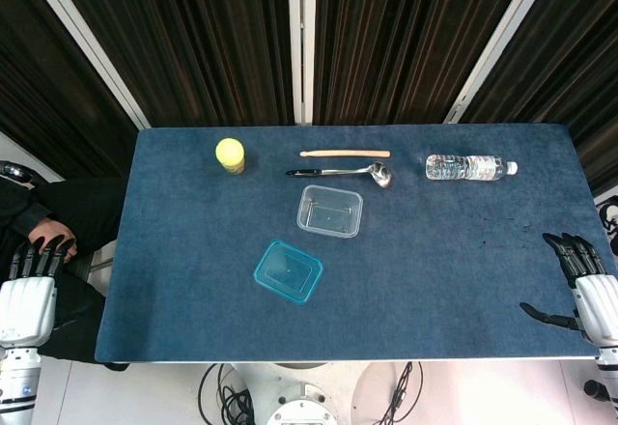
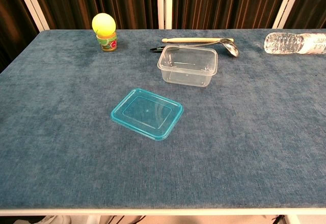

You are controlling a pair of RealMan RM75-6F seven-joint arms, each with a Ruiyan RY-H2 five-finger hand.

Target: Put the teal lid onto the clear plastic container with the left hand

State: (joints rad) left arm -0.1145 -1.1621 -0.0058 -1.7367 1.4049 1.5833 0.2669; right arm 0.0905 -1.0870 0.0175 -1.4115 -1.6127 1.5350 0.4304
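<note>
Nothing started: lid lies apart from container.
My left hand hangs off-table and my right hand is above the table near its right edge, both with fingers spread, empty.

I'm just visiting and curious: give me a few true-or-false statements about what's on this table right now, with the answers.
1. The lid sits on the container. False: it lies flat on the table, apart from it.
2. The container is empty. True.
3. The left robot hand holds the lid. False: it holds nothing, off the table's edge.
4. The bottle lies on its side. True.
5. The ladle is inside the container. False: it lies behind it.
</note>
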